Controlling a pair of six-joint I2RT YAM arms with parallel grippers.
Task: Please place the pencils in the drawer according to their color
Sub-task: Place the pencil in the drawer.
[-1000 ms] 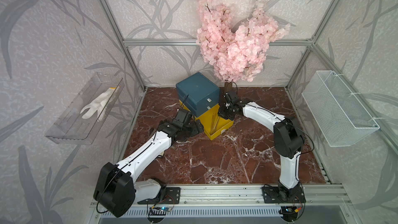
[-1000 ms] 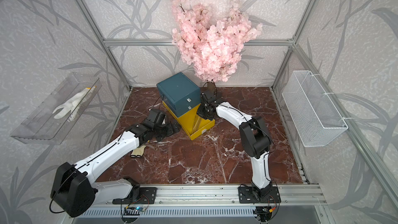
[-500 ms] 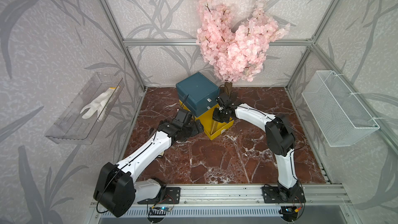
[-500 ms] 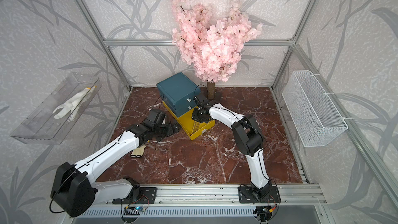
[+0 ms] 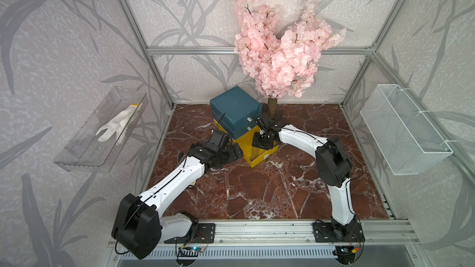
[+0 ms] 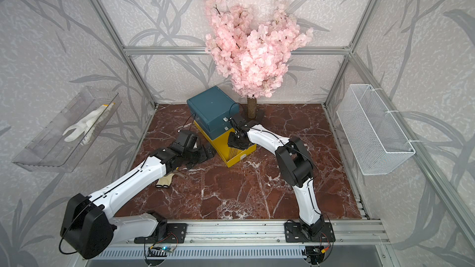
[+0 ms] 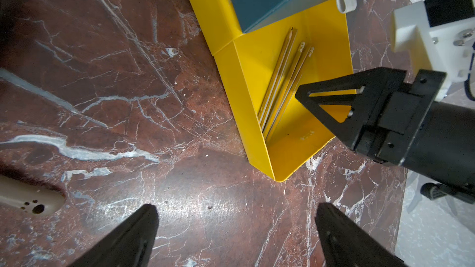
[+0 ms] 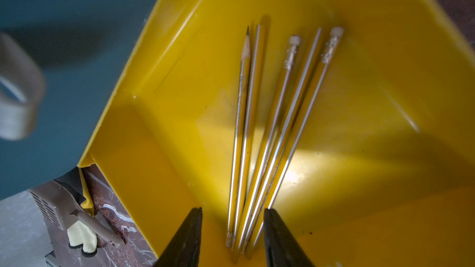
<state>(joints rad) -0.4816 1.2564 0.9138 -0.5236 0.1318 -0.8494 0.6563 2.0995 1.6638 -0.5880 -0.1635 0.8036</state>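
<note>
Slim glossy pencils (image 8: pixel 270 137) are lying fanned in the yellow drawer (image 8: pixel 180 124). Right gripper (image 8: pixel 232 213) jaws are straddling them, narrowly parted; left gripper (image 7: pixel 236 217) jaws, wide.

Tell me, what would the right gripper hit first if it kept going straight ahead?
Probably the yellow pencils in the open yellow drawer: the right gripper points down at them, jaws apart, though depth is unclear.

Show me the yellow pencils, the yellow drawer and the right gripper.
yellow pencils (image 8: pixel 272 137): right wrist view, middle of the bundle.
yellow drawer (image 8: pixel 180 86): right wrist view, bare floor.
right gripper (image 8: pixel 232 210): right wrist view, midway between fingertips.
</note>
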